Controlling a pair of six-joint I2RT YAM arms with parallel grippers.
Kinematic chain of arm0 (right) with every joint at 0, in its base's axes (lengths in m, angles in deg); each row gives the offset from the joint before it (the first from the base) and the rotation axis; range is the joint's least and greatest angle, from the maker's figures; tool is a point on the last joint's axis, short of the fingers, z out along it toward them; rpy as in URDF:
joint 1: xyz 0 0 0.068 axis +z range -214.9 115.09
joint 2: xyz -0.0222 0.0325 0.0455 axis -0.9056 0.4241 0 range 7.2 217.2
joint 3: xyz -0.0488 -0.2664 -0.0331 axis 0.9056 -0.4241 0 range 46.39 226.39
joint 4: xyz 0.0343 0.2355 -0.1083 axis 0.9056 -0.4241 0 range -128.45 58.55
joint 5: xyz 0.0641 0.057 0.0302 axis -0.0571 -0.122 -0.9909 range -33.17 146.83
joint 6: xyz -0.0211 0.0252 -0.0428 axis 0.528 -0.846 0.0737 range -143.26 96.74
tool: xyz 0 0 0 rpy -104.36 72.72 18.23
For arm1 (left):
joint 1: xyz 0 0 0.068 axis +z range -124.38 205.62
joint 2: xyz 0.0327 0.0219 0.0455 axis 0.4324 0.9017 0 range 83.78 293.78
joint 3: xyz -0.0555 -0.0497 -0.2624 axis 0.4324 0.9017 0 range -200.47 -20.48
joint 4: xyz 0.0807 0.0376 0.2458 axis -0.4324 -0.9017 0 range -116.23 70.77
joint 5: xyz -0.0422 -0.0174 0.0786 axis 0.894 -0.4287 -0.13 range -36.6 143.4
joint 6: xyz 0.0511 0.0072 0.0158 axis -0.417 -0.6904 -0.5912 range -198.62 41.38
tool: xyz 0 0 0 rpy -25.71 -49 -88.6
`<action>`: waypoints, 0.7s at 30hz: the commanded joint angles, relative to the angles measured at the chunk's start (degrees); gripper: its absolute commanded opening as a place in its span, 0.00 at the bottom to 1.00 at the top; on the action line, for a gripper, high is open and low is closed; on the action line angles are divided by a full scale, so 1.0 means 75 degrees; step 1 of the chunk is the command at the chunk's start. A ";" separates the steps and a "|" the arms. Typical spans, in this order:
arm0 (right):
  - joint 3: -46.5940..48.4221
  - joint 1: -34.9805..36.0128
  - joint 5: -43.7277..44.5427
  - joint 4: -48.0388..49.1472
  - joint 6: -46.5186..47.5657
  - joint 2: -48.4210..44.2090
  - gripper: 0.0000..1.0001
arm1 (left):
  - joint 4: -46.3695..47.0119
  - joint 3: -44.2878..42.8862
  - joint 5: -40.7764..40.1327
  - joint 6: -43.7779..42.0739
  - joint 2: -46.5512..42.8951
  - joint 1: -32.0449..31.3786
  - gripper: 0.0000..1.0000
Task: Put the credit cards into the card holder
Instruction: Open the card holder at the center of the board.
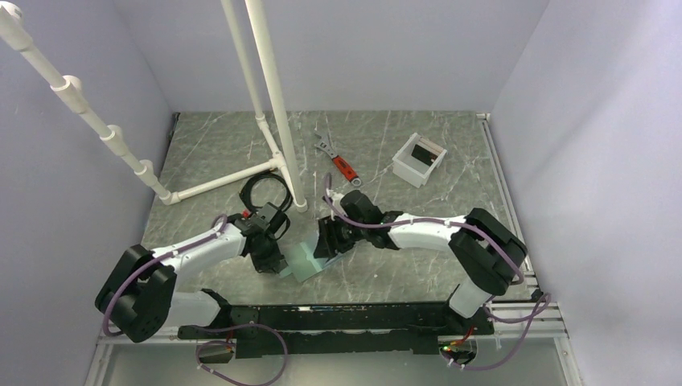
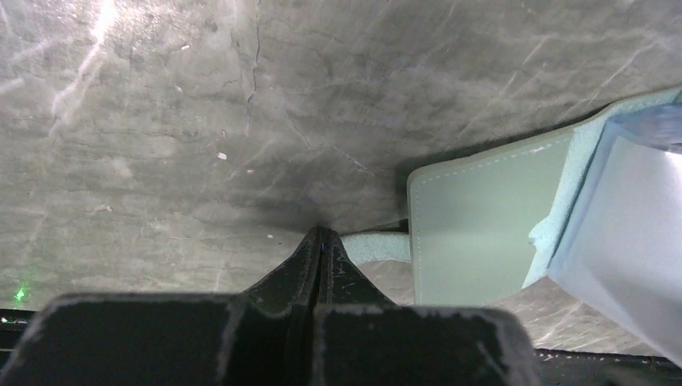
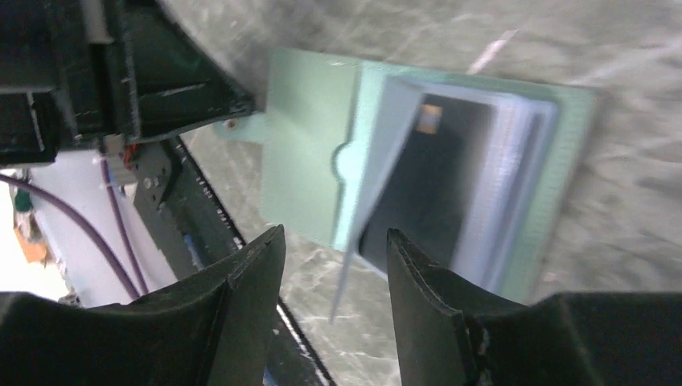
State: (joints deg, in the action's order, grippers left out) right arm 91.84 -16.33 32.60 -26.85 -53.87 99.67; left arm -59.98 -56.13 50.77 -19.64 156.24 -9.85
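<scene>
On table (image 2: 201, 121), left gripper (image 2: 320, 237) clamped shut on card holder (image 2: 474, 233) tab; right gripper (image 3: 335, 233) jaws apart, astride light blue card (image 3: 371, 193) edge.

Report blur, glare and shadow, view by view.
Top view: sharp and evenly lit. Left wrist view: glare streaks the table at top left, a dark shadow pools ahead of the left tool, and the blue card is out of focus. Right wrist view: the wallet is smeared by blur.
</scene>
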 commanded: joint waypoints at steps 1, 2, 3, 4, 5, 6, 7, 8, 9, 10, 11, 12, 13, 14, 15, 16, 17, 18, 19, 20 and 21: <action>0.0525 0.0525 -0.0328 0.0541 -0.0112 0.0123 0.53 | 0.0034 -0.0164 -0.0487 0.0094 0.0144 -0.0018 0.00; 0.0612 0.0636 -0.0399 0.0527 -0.0093 0.0204 0.53 | 0.0070 -0.0132 -0.0499 0.0103 0.0146 -0.0018 0.00; 0.0683 0.0695 -0.0733 0.0612 -0.0142 0.0322 0.54 | 0.0117 -0.0106 -0.0510 0.0104 0.0152 -0.0018 0.00; 0.0668 0.0674 -0.1440 0.1102 -0.0353 0.0530 0.55 | 0.0157 -0.0088 -0.0514 0.0115 0.0153 -0.0018 0.00; 0.0567 0.0602 -0.2261 0.1602 -0.0659 0.0618 0.55 | 0.0170 -0.0081 -0.0510 0.0110 0.0153 -0.0018 0.00; 0.0371 0.0474 -0.2627 0.2218 -0.1080 0.0576 0.56 | 0.0156 -0.0104 -0.0499 0.0089 0.0133 -0.0013 0.00; 0.0076 0.0314 -0.2844 0.2888 -0.1472 0.0454 0.59 | 0.0133 -0.0143 -0.0480 0.0035 0.0082 -0.0017 0.00; -0.0248 0.0104 -0.2981 0.3454 -0.1841 0.0289 0.62 | 0.0095 -0.0185 -0.0475 -0.0015 0.0011 -0.0018 0.00; -0.0496 -0.0072 -0.3024 0.3677 -0.1998 0.0131 0.65 | -0.0013 -0.0253 -0.0502 -0.0058 -0.0073 -0.0018 0.02; -0.0484 -0.0273 -0.2949 0.3367 -0.1774 -0.0043 0.65 | -0.0146 -0.0336 -0.0539 -0.0094 -0.0189 -0.0018 0.06; -0.0340 -0.0383 -0.2634 0.2547 -0.1300 -0.0215 0.66 | -0.0315 -0.0427 -0.0569 -0.0130 -0.0317 -0.0018 0.11; -0.0185 -0.0448 -0.2168 0.1725 -0.0828 -0.0373 0.66 | -0.0466 -0.0532 -0.0584 -0.0181 -0.0489 -0.0018 0.18; -0.0036 -0.0488 -0.1577 0.0925 -0.0474 -0.0501 0.66 | -0.0605 -0.0626 -0.0596 -0.0228 -0.0674 -0.0018 0.24; 0.0057 -0.0515 -0.1116 0.0396 -0.0229 -0.0569 0.66 | -0.0754 -0.0715 -0.0611 -0.0259 -0.0876 -0.0018 0.29; 0.0105 -0.0523 -0.0930 0.0172 -0.0055 -0.0574 0.66 | -0.0855 -0.0792 -0.0608 -0.0298 -0.1101 -0.0018 0.34; 0.0130 -0.0491 -0.1001 0.0166 0.0000 -0.0544 0.66 | -0.0919 -0.0877 -0.0569 -0.0365 -0.1344 -0.0018 0.38; 0.0138 -0.0394 -0.1210 0.0301 -0.0064 -0.0464 0.65 | -0.0921 -0.0952 -0.0460 -0.0465 -0.1575 -0.0018 0.43; 0.0159 -0.0250 -0.1376 0.0532 -0.0182 -0.0322 0.65 | -0.0876 -0.1007 -0.0341 -0.0550 -0.1805 -0.0018 0.47; 0.0222 -0.0052 -0.1459 0.0823 -0.0335 -0.0043 0.63 | -0.0807 -0.1072 -0.0186 -0.0604 -0.2015 -0.0018 0.49; 0.0280 0.0150 -0.1509 0.1113 -0.0525 0.0220 0.61 | -0.0711 -0.1108 -0.0094 -0.0593 -0.2227 -0.0018 0.50; 0.0334 0.0341 -0.1572 0.1493 -0.0754 0.0551 0.56 | -0.0531 -0.1112 0.0005 -0.0577 -0.2414 -0.0018 0.51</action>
State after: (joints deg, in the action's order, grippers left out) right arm 91.74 -18.54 21.84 -20.78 -57.81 98.22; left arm -64.79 -61.95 48.73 -22.50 143.26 -9.85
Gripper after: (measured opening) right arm 0.618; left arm 0.492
